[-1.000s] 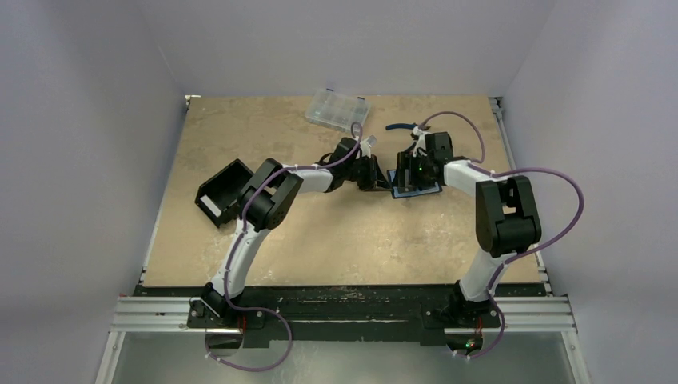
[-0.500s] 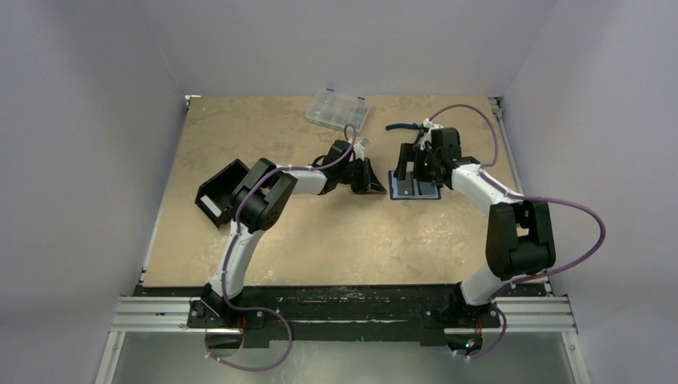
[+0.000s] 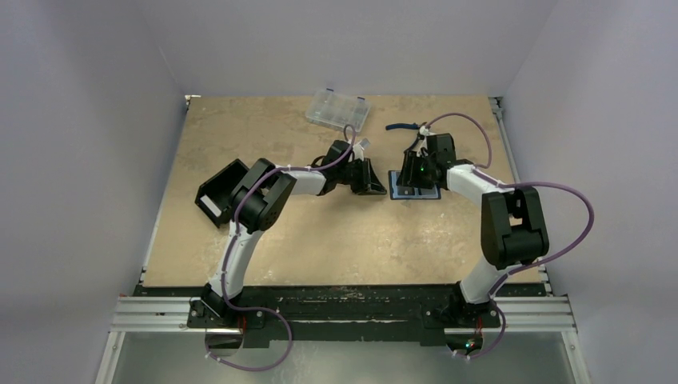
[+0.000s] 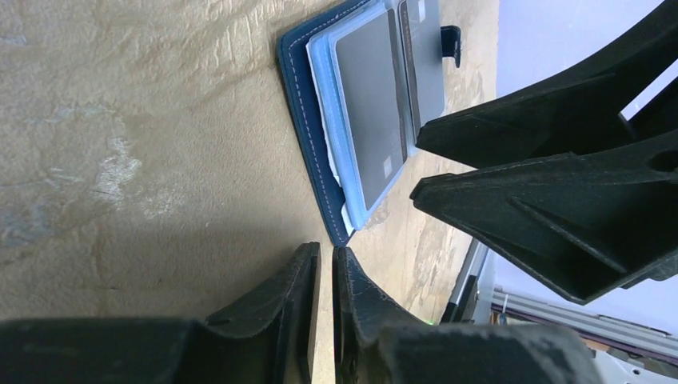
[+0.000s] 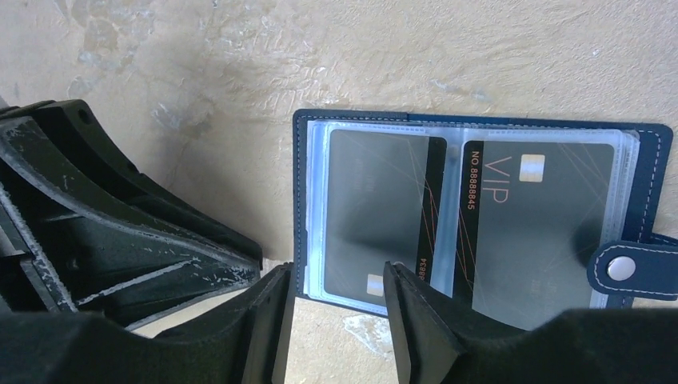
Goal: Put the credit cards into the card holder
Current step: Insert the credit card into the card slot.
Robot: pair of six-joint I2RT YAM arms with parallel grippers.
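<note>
The card holder (image 3: 414, 189) lies open and flat on the table, navy with clear sleeves. Two grey credit cards sit in the sleeves: one with a dark stripe (image 5: 376, 208), one marked VIP (image 5: 544, 232). The snap tab (image 5: 632, 268) sticks out at the right. My right gripper (image 5: 336, 276) is open and straddles the holder's near left corner, holding nothing. My left gripper (image 4: 326, 252) rests just off that corner of the card holder (image 4: 300, 120). Its fingers are almost together with only a thin slit between them, and they are empty. In the top view, the left gripper (image 3: 382, 189) and right gripper (image 3: 412, 178) nearly meet.
A clear compartment case (image 3: 337, 110) sits at the back. A black open box (image 3: 220, 192) lies left, by the left arm's elbow. A blue-handled tool (image 3: 402, 126) lies behind the right gripper. Grey walls close in on the table's sides and back.
The right gripper pulled back off the open holder, opened wide, then came in over its corner with narrower jaws. The left gripper drew slightly left and its fingers parted a hair.
</note>
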